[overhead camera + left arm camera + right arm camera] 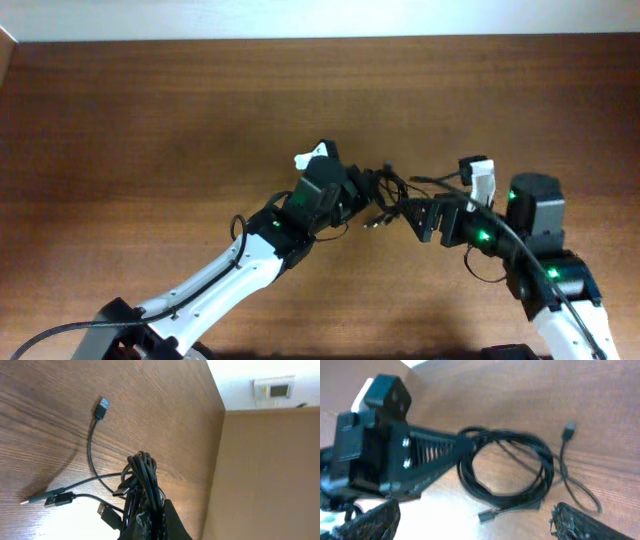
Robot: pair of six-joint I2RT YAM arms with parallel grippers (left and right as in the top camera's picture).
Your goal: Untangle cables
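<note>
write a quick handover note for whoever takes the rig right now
left end effector: shut on the cables, gripping the coiled bundle.
right end effector: open, close beside the bundle, holding nothing.
The cables hang in one looped bundle mid-table, with several plug ends hanging loose above the wood.
Done: bundle gripped by one arm.
Left: all the separating; the loops are wound together and no strand is pulled free.
</note>
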